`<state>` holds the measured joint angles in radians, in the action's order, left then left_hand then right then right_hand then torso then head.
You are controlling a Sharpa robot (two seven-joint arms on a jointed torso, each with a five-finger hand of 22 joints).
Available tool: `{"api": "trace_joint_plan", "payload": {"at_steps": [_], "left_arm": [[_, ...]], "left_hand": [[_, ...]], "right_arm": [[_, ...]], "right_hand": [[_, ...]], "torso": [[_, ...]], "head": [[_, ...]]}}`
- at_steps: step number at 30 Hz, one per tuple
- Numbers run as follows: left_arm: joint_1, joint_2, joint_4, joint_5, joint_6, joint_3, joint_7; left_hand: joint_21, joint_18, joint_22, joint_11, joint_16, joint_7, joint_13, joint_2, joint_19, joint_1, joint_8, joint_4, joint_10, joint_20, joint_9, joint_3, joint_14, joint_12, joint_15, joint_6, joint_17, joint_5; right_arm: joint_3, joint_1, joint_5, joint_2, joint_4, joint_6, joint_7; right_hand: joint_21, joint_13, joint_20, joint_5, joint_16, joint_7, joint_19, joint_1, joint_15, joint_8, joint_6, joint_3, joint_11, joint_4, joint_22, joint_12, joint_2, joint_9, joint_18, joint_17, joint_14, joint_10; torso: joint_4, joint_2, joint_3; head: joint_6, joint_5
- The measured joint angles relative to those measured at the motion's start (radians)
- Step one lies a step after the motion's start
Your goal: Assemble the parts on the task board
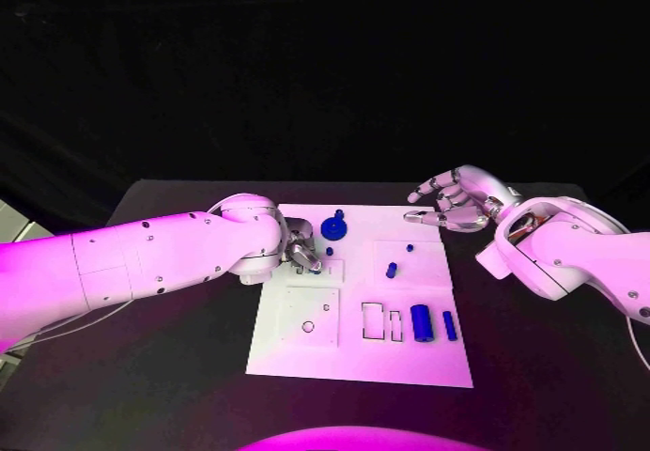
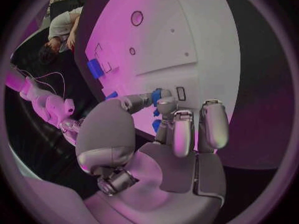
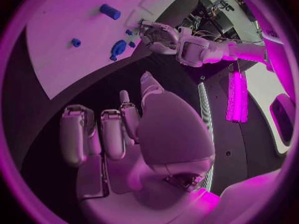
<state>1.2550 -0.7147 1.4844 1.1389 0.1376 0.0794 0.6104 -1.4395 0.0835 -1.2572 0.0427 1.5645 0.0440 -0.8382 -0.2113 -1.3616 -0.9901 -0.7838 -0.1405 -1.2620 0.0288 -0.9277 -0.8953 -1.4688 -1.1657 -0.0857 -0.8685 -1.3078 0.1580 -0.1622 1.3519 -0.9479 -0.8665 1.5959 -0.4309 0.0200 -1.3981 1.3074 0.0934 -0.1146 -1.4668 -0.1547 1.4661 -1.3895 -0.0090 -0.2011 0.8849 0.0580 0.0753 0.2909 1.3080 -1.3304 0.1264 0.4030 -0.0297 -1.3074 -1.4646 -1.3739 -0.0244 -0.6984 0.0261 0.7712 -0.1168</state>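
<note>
Left hand pinches a small blue part over the board's left edge; you next seat it squarely. Right hand hovers spread, off the board's far right corner.

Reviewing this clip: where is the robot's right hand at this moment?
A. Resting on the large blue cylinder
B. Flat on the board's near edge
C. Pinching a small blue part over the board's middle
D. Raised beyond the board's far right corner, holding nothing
D: the right hand hangs by the far right corner of the task board, fingers apart and holding nothing.
</note>
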Motion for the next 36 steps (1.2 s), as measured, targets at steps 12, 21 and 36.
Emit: {"api": "trace_joint_plan", "payload": {"at_steps": [12,21,36], "left_arm": [[-0.002,0.002,-0.005,-0.001,0.004,0.002,0.003],[-0.002,0.005,-0.01,-0.005,0.005,0.002,0.003],[-0.002,0.007,-0.019,-0.017,0.002,0.002,0.003]], "left_hand": [[0.0,0.0,-0.001,0.0,0.0,-0.024,0.003,-0.013,0.0,0.072,-0.003,-0.072,0.0,0.0,0.007,0.128,0.0,-0.004,0.0,-0.043,0.0,-0.007],[0.0,0.0,-0.002,0.0,0.0,-0.021,0.005,-0.001,0.0,0.084,0.0,-0.126,0.0,0.0,0.01,0.209,0.0,-0.008,0.0,-0.047,0.0,-0.007],[0.0,0.0,-0.002,0.0,0.0,-0.021,0.005,0.003,0.0,0.088,0.002,-0.144,0.0,0.0,0.01,0.239,0.0,-0.008,0.0,-0.047,0.0,-0.007]], "right_arm": [[0.0,0.0,0.0,-0.001,0.0,0.0,0.0],[0.0,0.0,0.0,-0.001,0.0,0.0,0.001],[0.0,0.0,-0.001,-0.001,0.0,0.002,0.002]], "right_hand": [[0.004,0.0,0.0,0.0,0.0,0.0,0.0,0.0,0.0,0.0,0.0,0.0,0.0,0.0,0.0,0.001,0.0,0.0,0.0,0.0,0.0,0.0],[0.004,0.0,0.0,0.0,0.0,0.0,0.0,0.0,0.0,-0.004,0.0,0.0,0.0,0.0,0.0,0.004,0.0,0.0,0.0,0.0,0.0,0.0],[0.004,0.0,0.0,0.0,0.0,0.0,0.0,0.004,0.0,-0.004,0.0,0.0,0.0,0.0,0.0,0.004,-0.004,-0.001,0.0,-0.001,0.0,0.0]], "torso": [[-0.0005,0.0,0.0008],[-0.0005,0.001,0.0008],[-0.0011,0.0,0.0005]], "head": [[0.003,-0.001],[0.004,-0.001],[-0.001,0.0]]}}
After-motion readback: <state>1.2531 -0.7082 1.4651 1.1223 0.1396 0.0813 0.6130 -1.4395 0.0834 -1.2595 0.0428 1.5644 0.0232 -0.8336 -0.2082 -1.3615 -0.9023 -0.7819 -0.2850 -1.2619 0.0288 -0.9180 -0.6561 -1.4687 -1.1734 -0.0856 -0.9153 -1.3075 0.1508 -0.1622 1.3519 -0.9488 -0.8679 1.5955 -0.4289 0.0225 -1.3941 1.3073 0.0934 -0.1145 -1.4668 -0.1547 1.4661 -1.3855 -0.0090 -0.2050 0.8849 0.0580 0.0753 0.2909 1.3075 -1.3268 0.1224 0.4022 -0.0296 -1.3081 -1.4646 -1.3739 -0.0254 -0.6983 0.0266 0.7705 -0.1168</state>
